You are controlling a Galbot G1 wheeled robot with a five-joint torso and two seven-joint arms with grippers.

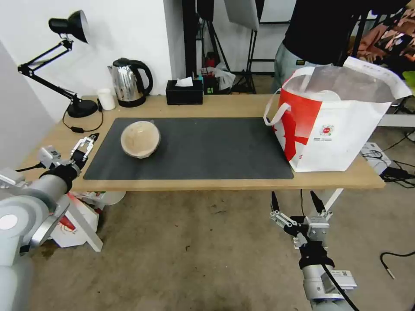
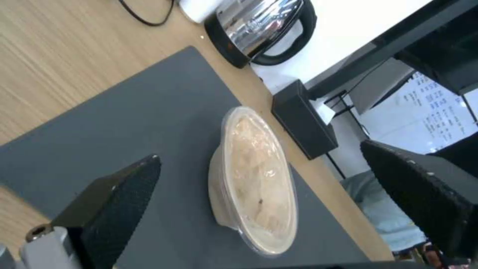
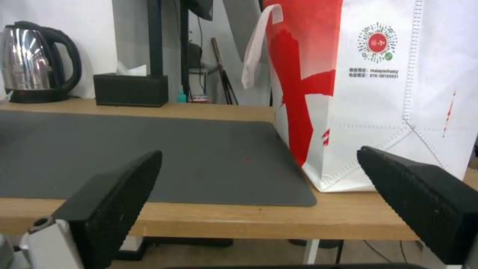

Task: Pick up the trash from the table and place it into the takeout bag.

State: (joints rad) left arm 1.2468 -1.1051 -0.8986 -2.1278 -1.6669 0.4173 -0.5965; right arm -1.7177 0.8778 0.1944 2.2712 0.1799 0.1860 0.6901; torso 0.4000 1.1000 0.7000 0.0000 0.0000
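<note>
One round beige bowl (image 1: pixel 140 139) sits on the matte grey mat, the takeout bag's (image 1: pixel 341 129) contents hidden; left gripper (image 1: pixel 86 144) and right gripper (image 1: pixel 298 203) both spread, empty.

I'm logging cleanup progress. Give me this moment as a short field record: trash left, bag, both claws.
trash on table: beige bowl, on the grey mat
takeout bag: upright at the table's right end, mouth open
left claw: open, at the table's left edge, facing the bowl
right claw: open, empty, below the front edge near the bag
</note>
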